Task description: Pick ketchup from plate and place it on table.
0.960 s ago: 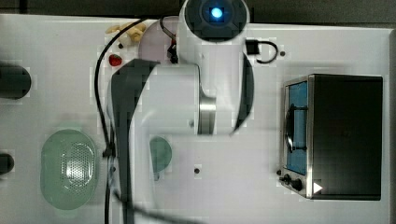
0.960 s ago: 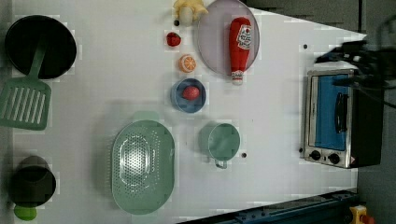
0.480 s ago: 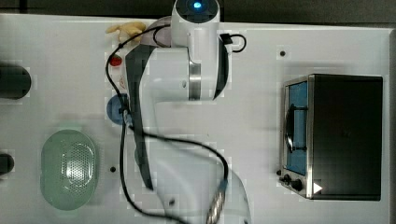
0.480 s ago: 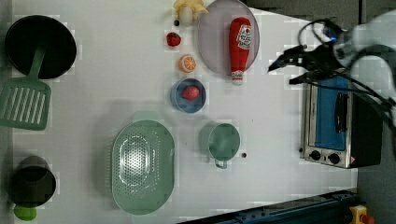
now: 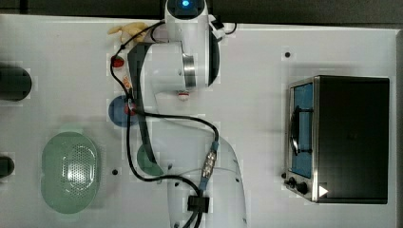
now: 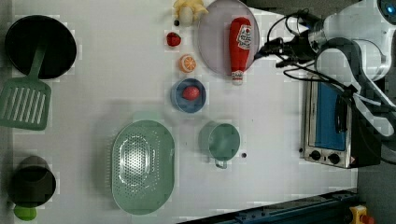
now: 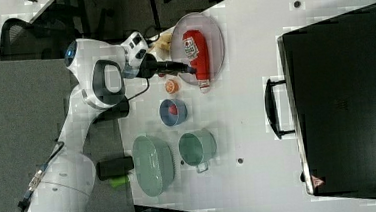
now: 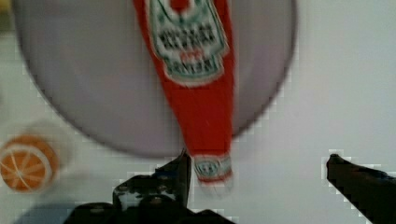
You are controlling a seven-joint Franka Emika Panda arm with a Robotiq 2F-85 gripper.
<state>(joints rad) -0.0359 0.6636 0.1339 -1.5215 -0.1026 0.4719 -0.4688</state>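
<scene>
Left view | ketchup point(image 6: 239, 44) on plate point(image 6: 212, 42) | orange slice point(image 6: 187, 63) beside | pincer point(image 8: 257, 172) released, empty

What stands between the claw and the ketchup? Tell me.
Nothing visible. The open claw hangs over the ketchup's cap end, which overhangs the plate rim onto bare table.

A grey floor point(image 7: 37, 126) lies on the right view's left. A dark chair point(image 7: 18, 32) stands far up there.
</scene>
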